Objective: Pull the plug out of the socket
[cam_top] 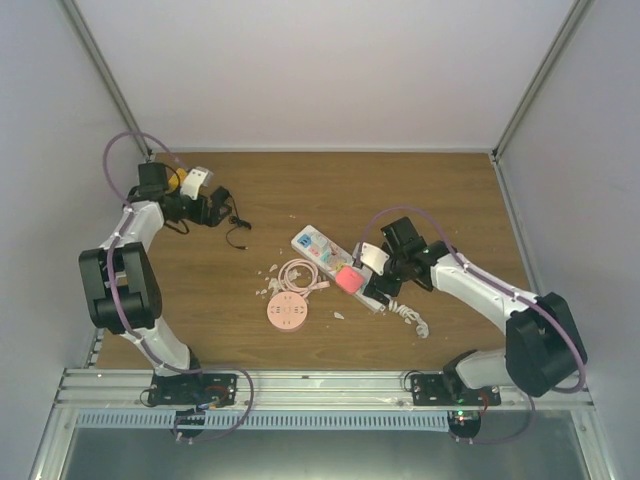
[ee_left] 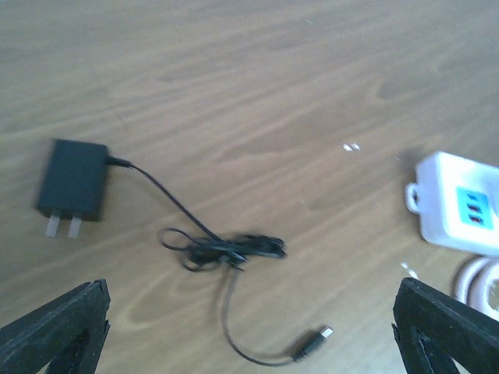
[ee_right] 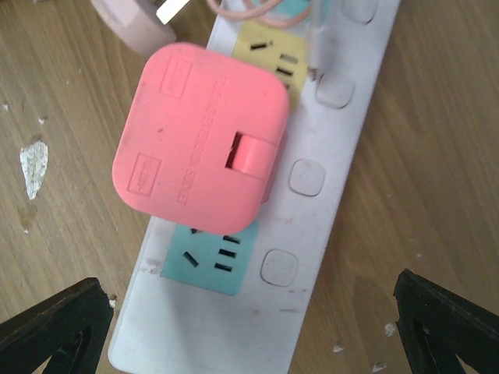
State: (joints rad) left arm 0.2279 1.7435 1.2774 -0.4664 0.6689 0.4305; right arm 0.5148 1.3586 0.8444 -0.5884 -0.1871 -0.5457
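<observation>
The white socket strip (cam_top: 318, 247) lies slantwise mid-table. A pink plug (cam_top: 348, 279) sits in it, over the yellow and teal outlets (ee_right: 201, 148). My right gripper (cam_top: 377, 291) hovers over the strip's near end (ee_right: 312, 234), open, its fingertips (ee_right: 54, 327) standing wide on either side and touching nothing. A black charger plug (ee_left: 72, 181) lies flat on the wood with its two prongs bare, its tangled black cable (ee_left: 226, 249) trailing toward the strip's end (ee_left: 460, 204). My left gripper (cam_top: 222, 210) stands over that charger and cable, open and empty.
A pink round disc (cam_top: 287, 312) and a coiled pink cable (cam_top: 300, 273) lie just left of the strip. The strip's white cord (cam_top: 410, 318) curls at its near end. Small white flakes (cam_top: 268, 280) dot the wood. White walls close in the table.
</observation>
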